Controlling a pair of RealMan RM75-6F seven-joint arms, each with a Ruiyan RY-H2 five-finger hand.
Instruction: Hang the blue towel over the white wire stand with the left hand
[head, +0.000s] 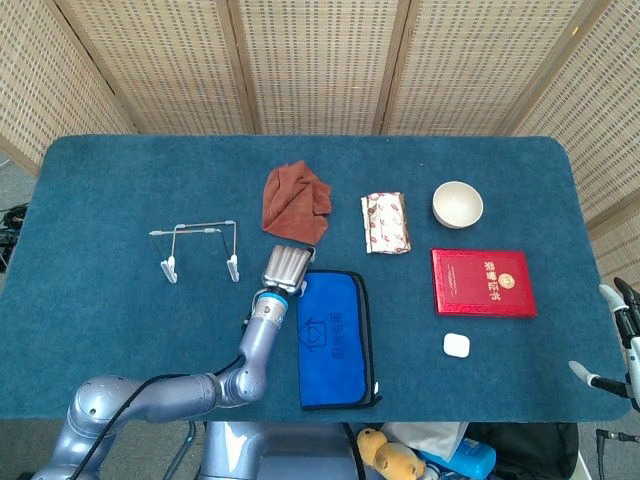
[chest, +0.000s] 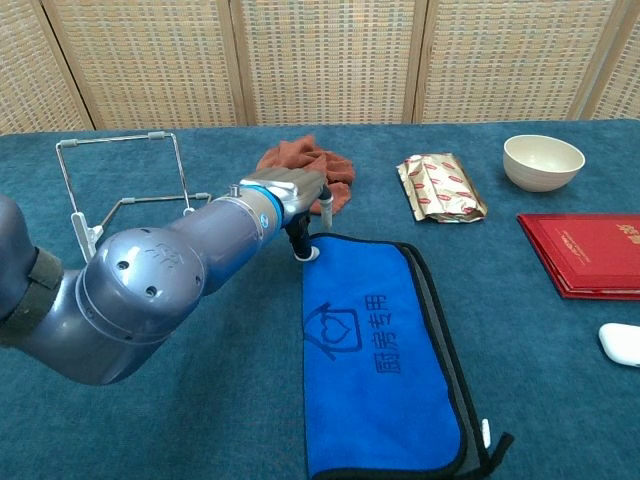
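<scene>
The blue towel lies flat on the table near the front edge, with a dark border and printed characters. The white wire stand stands upright to its left. My left hand hovers at the towel's far left corner, palm down. Its thumb tip touches that corner while the fingers stay apart beyond the towel's far edge; nothing is gripped. At the right edge of the head view my right hand shows only partly, with its fingers spread and nothing in them.
A rust-red cloth lies just behind the left hand. Further right are a foil packet, a white bowl, a red booklet and a small white object.
</scene>
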